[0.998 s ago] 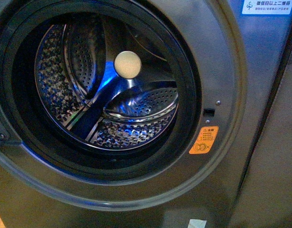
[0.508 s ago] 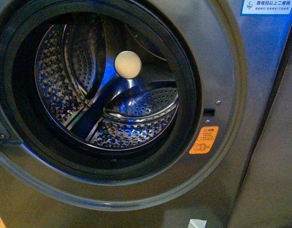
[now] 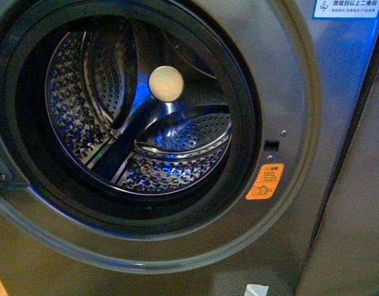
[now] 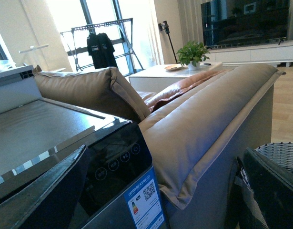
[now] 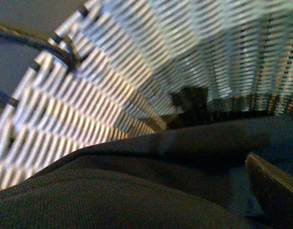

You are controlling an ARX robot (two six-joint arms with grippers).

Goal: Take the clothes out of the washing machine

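**A:** Hardly anything has moved in the front view over the last second. The washer (image 3: 300,92) has shifted only a hair in the frame, and its drum (image 3: 177,166) looks the same as before.

**B:** What does the drum show?

**A:** Perforated steel lit blue, with curved paddles and a cream disc (image 3: 166,84) at the back. A black seal (image 3: 244,92) rings the opening. To the right of it an orange sticker (image 3: 265,182) sits just below a small dark slot (image 3: 271,145).

**B:** And the clothes?

**A:** The clothes (image 5: 151,186) appear in the right wrist view. Dark, limp fabric fills the near part of the picture and lies against the woven wall of the basket (image 5: 113,71).

**B:** Is the right gripper holding them?

**A:** I cannot tell. Only one finger of the right gripper (image 5: 270,188) shows, at the edge of the picture, just beside the fabric. Its partner is out of view, and so is any grip.

**B:** What about the left one?

**A:** The left gripper (image 4: 160,191) is up level with the washer's top. Its two dark fingers (image 4: 46,191) are spread wide and hold nothing. Between them I can see the black control panel (image 4: 115,160), a blue-and-white label (image 4: 145,200) below it, and a tan sofa (image 4: 208,119) pressed against the machine's side. The basket's rim also shows past the far finger, low beside the sofa.
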